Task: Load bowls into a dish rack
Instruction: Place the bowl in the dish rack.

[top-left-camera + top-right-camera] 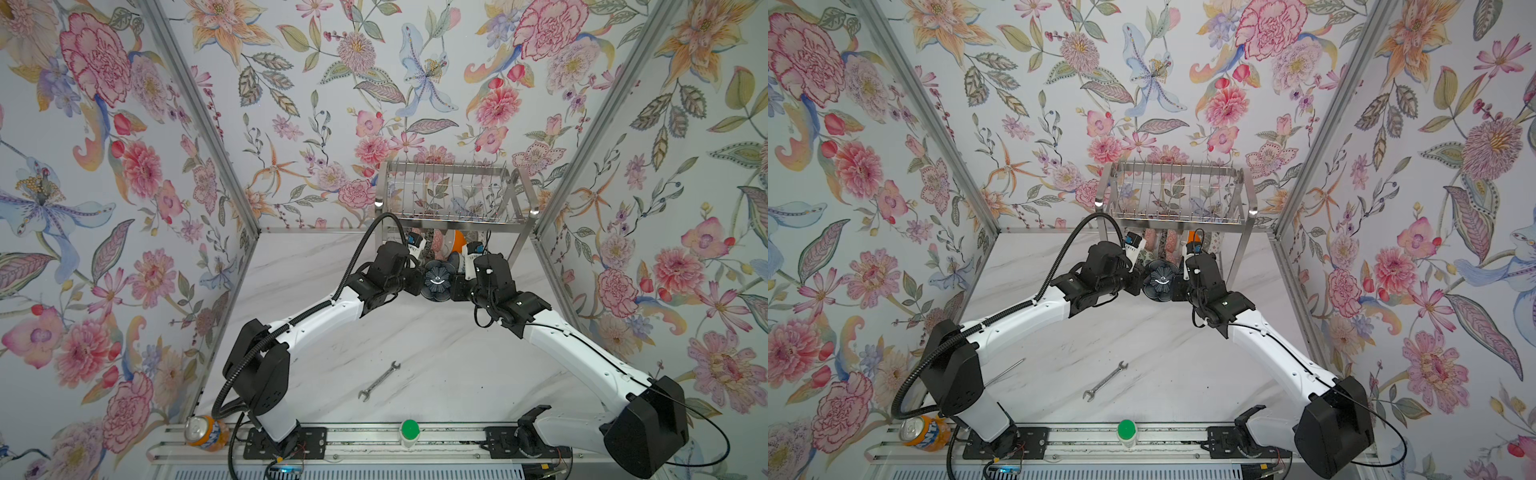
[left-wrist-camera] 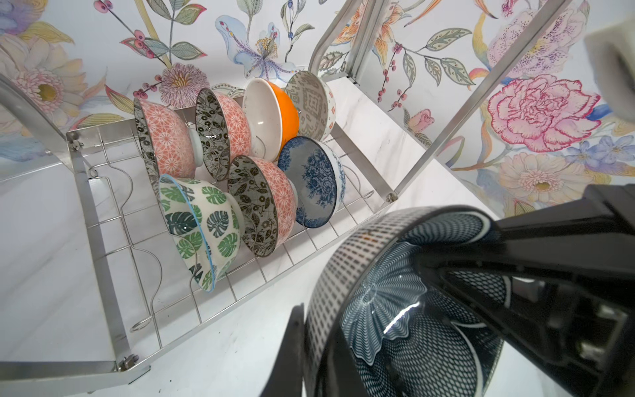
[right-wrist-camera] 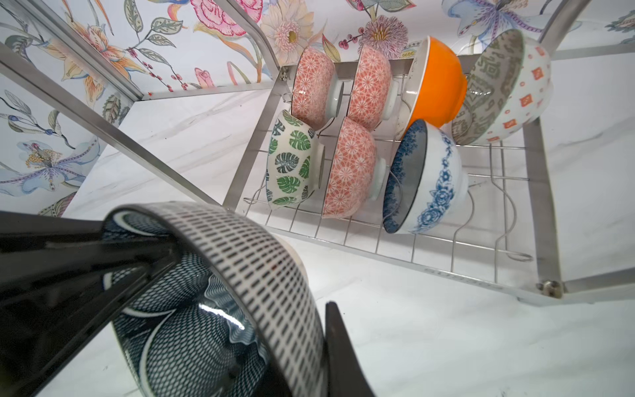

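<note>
Looks like the left gripper (image 1: 419, 286) and right gripper (image 1: 456, 291) both pinch the bowl (image 1: 436, 283) by its rim. It's between them, near the rack (image 1: 449, 195).

Both arms have smooth white shells between matte black joint housings, dotted with small screw holes. A ribbed black conduit (image 1: 357, 253) runs along the left arm (image 1: 316, 316); the right arm (image 1: 582, 353) carries a thin black cable (image 1: 715, 423). Each stands on a black base plate (image 1: 309, 441), and each wrist bears a white camera block (image 1: 417, 248) with a blue label. The left tool (image 2: 355, 285) and right tool (image 3: 251, 279) have glossy black fingers (image 2: 567, 233).
</note>
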`<state>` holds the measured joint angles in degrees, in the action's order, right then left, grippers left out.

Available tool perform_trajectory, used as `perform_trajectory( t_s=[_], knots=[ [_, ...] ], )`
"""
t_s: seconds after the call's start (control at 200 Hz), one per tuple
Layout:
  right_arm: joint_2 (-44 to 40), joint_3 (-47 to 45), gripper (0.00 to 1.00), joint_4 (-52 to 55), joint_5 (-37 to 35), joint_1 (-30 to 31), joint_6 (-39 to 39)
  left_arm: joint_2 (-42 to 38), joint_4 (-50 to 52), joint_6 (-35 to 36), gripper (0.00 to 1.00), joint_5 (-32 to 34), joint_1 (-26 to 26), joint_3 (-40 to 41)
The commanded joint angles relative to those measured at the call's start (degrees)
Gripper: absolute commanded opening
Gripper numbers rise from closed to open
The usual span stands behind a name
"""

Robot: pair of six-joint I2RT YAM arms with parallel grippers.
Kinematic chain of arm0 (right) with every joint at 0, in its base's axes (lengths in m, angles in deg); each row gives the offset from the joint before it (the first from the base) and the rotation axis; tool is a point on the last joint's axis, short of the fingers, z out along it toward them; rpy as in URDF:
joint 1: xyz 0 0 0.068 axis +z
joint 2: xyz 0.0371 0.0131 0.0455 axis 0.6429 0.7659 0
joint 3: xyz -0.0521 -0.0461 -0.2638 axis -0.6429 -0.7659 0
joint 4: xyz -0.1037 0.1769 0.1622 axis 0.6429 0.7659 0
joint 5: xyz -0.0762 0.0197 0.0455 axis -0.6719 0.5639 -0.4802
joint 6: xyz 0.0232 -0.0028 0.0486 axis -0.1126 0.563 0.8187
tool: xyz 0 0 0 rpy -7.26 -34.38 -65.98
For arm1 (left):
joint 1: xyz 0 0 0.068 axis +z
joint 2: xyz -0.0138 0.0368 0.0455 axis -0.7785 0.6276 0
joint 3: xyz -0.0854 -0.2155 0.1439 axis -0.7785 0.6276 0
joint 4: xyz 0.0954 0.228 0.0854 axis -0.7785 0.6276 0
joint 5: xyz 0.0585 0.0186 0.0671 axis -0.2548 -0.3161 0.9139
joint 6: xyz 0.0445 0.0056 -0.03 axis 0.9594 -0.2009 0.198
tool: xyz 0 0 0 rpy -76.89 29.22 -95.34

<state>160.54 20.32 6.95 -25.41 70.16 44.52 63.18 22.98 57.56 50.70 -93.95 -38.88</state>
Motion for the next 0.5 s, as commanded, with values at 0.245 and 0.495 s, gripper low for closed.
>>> perform_trajectory(
  t_s=[0.245, 0.495],
  knots=[
    [-2.18, 3.46, 0.00, 5.80, -3.82, -1.71, -5.25, -8.89, 4.40, 6.62, 0.99, 5.96, -0.06, -0.23],
    [-1.16, 4.37, 0.00, 11.65, -19.26, -2.99, -10.10, -21.43, 10.00, 10.50, 0.99, 13.75, 5.22, 4.03]
  ],
)
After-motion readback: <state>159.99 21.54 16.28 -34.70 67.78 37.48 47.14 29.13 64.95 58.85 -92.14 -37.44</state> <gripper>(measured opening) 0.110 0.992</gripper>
